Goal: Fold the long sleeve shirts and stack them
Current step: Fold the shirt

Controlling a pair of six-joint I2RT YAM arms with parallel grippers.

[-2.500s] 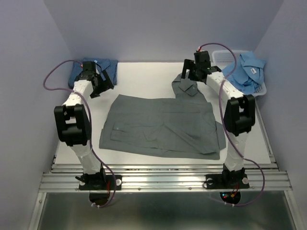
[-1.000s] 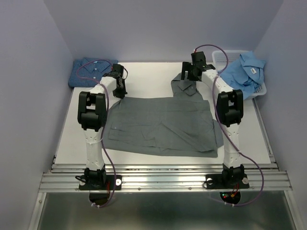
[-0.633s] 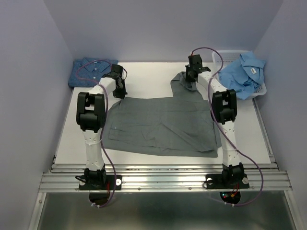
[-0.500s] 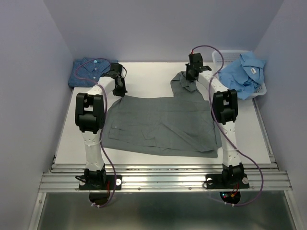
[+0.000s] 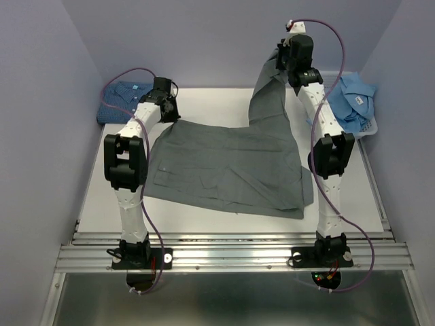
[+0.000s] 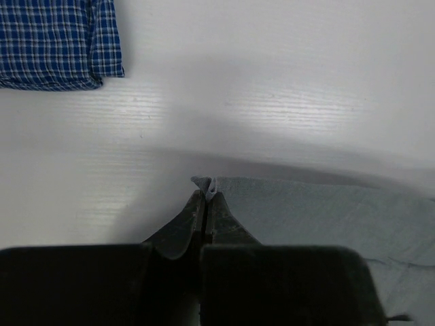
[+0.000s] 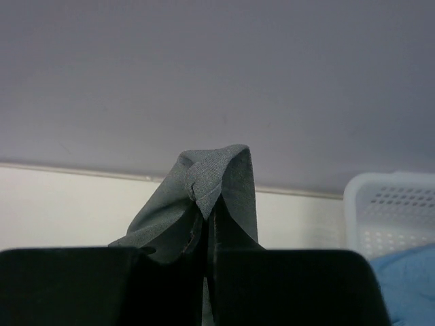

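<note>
Well, you have three cloth shirts. The matte grey shirt [image 5: 224,163] lies spread mid-table, with your left gripper [image 6: 206,197] pinching its far-left edge and your right gripper [image 7: 204,210] clamping its far-right part high. The checked blue shirt [image 5: 121,95] sits folded far left, and the light blue shirt [image 5: 350,102] is crumpled in the mesh basket [image 5: 314,76].

**Two white arms, black joints, purple cables**

The left arm [image 5: 126,163] and the right arm [image 5: 331,159] are both showing smooth white link shells broken up by chunky black joint housings. A thin purple cable [image 5: 129,71] is looping out from behind the left gripper [image 6: 206,187], and a matching one [image 5: 326,24] is trailing from behind the right gripper [image 7: 205,204]. Each gripper is showing two matte black fingers, narrowing from a broad black block to thin tips. Far below the grippers, black base plates [image 5: 139,257] are sitting bolted to a ribbed aluminium rail [image 5: 231,255], with small coloured lights [image 5: 325,276] glowing under the right one.
</note>
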